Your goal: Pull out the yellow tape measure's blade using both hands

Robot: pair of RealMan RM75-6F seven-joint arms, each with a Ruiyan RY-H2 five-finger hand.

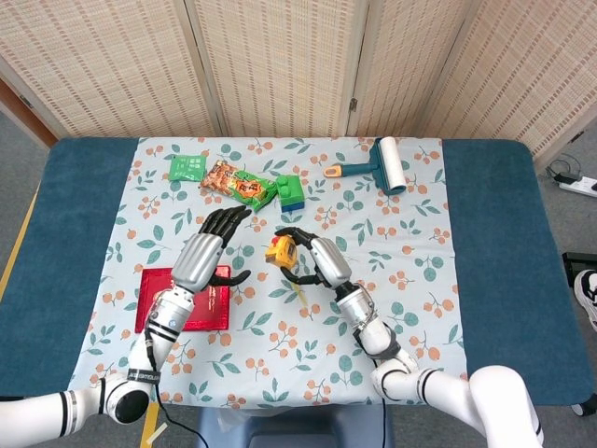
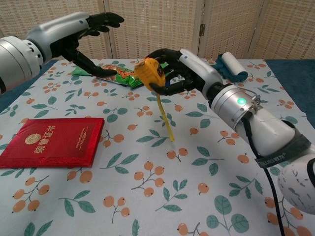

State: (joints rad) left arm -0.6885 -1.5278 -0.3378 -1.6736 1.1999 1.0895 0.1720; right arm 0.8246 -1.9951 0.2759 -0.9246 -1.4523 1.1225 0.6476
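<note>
My right hand (image 1: 312,259) (image 2: 177,71) holds the yellow tape measure (image 1: 280,250) (image 2: 149,72) lifted above the middle of the flowered cloth. A short length of yellow blade (image 2: 165,119) (image 1: 298,292) hangs down from the case toward the cloth. My left hand (image 1: 207,249) (image 2: 83,34) is raised to the left of the tape measure, fingers spread, holding nothing. A gap separates it from the case and the blade.
A red booklet (image 1: 154,297) (image 2: 51,141) lies under my left arm on the cloth. Behind are a snack bag (image 1: 238,184) (image 2: 115,74), a green packet (image 1: 187,168), a green and blue block (image 1: 290,192) and a lint roller (image 1: 382,166) (image 2: 232,67).
</note>
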